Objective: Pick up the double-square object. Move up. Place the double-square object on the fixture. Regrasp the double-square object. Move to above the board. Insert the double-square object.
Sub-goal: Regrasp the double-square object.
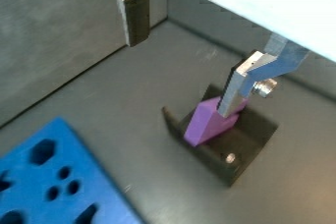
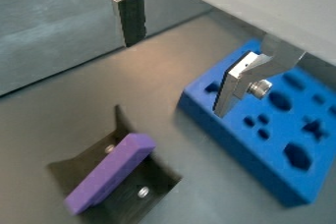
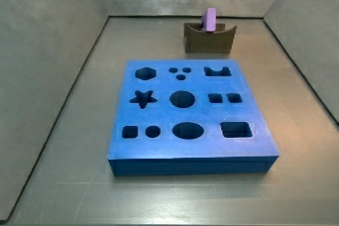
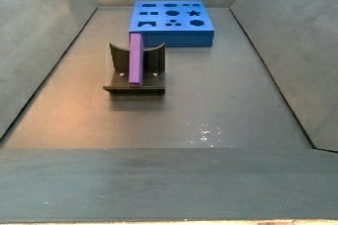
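Double-square object (image 3: 209, 19) in fixture (image 4: 133, 79); pincer (image 1: 184, 41) open above.

This is a robot test cell in a lab, not a home or shop. The work happens inside a plain grey bin with sloping grey walls (image 3: 59, 61) and a bare matte floor (image 4: 199, 120). Everything in it is purpose-made rig gear: a bright blue board (image 3: 185, 111) cut with star, circle, square and hexagon holes, a dark fixture (image 4: 134, 76) on a base plate, and a light-purple double-square object (image 4: 134, 56) standing in it. The gripper (image 1: 197, 31), with flat silver fingers (image 1: 242, 83) and dark pads, hangs above the floor, spread wide and empty, in both wrist views.
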